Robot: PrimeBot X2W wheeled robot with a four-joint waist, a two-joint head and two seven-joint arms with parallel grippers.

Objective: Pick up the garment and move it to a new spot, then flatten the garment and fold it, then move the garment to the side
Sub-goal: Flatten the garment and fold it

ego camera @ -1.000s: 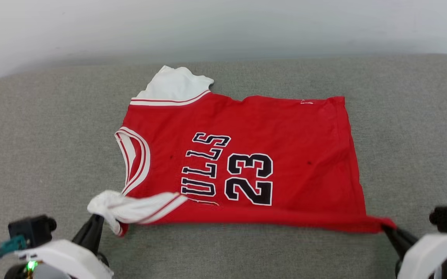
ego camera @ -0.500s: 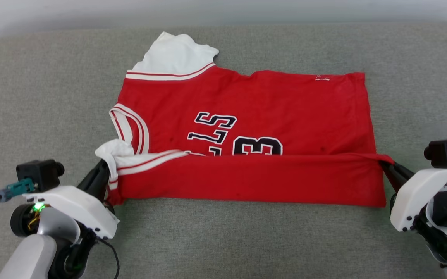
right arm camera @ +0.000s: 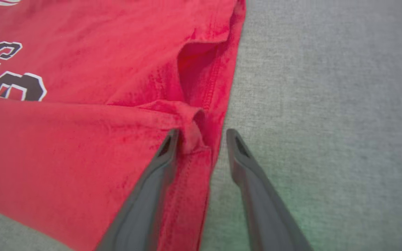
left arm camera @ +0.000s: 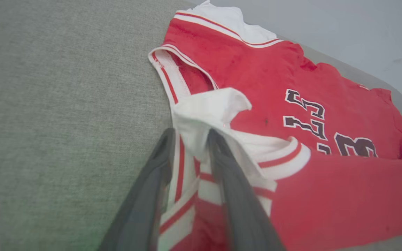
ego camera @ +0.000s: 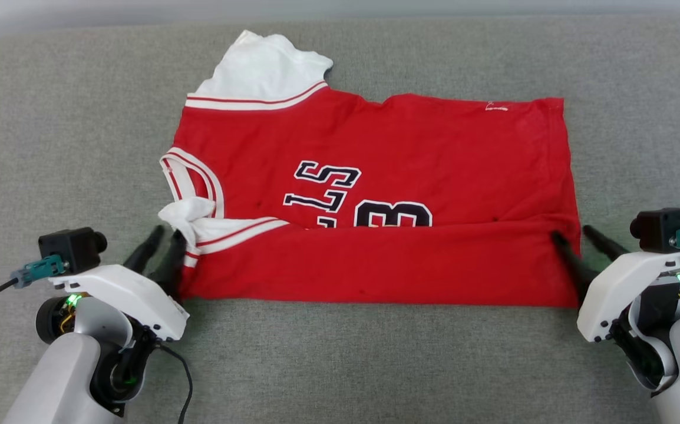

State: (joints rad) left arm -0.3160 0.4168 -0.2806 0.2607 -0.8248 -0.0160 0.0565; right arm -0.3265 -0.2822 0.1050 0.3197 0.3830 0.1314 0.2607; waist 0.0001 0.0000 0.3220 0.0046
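Red jersey lies on the cushion, near edge folded over; left gripper at 8 o'clock, right gripper at 4, both spread. Left wrist: white sleeve between its fingers. Right wrist: hem corner likewise. Folding; next likely needs regripping.

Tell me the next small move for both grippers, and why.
Probably back both grippers straight off the garment. Its near edge lies folded over part of the lettering, and the left gripper and right gripper both stand open, but cloth sits inside each: white sleeve on the left, hem corner on the right. Lifting first might drag the fold.
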